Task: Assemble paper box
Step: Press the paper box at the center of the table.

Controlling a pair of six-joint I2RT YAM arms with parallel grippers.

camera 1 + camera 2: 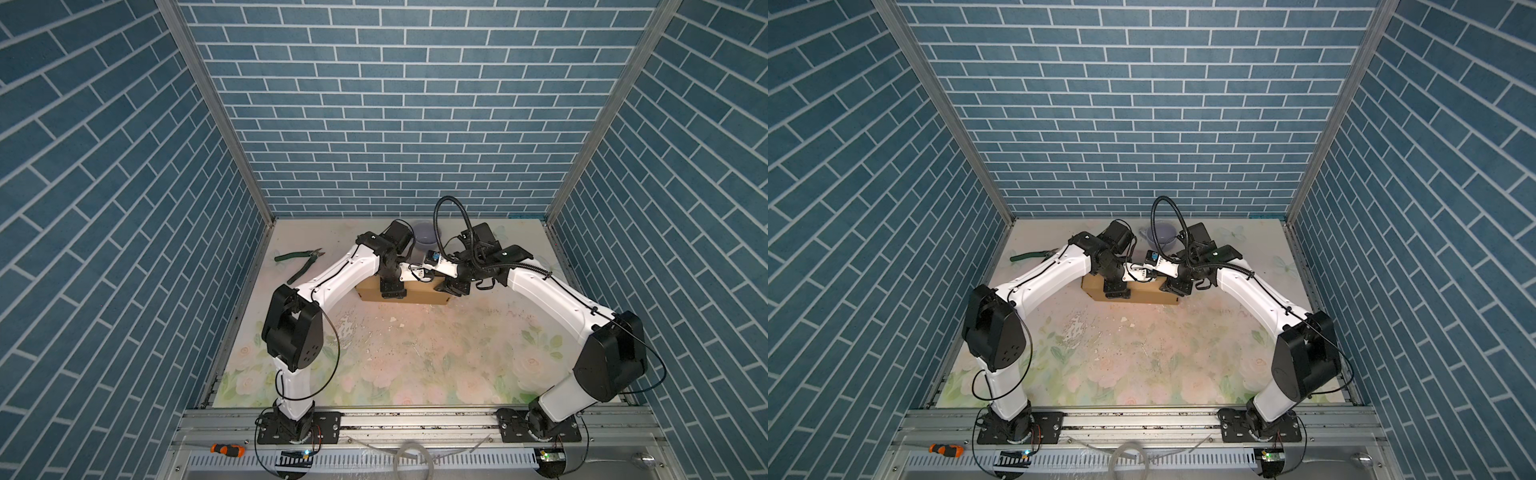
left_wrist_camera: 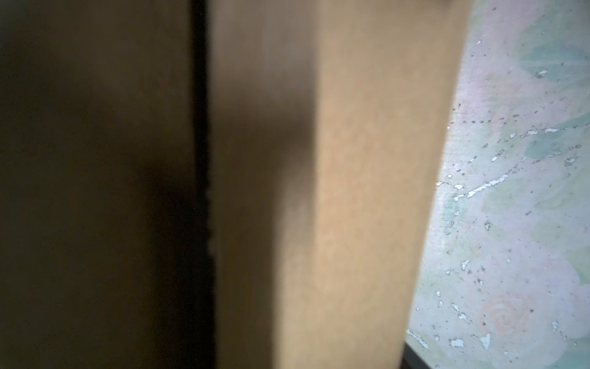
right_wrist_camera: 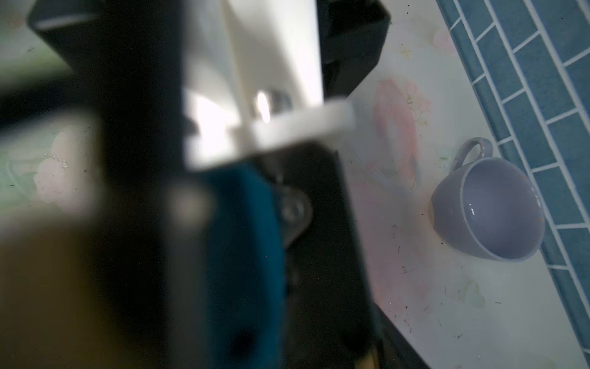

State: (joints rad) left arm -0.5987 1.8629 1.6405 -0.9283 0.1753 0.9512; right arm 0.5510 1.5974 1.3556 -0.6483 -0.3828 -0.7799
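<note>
Shallow brown cardboard box (image 1: 419,293) sits toward the back of the floral table (image 1: 415,357). The left gripper (image 1: 392,290) looks pressed against its front wall, with the right gripper (image 1: 454,287) at its right end. Can't tell if either is clamped or loose.

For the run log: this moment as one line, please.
paper box: on table | left arm, right arm: both at box | jaws: state unclear | cup: behind box, untouched

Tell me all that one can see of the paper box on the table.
The paper box is plain brown cardboard, folded into a shallow rectangular shape. It lies flat on the floral table, near the back. The left arm and the right arm reach over it and hide its top; contact cannot be told.
</note>
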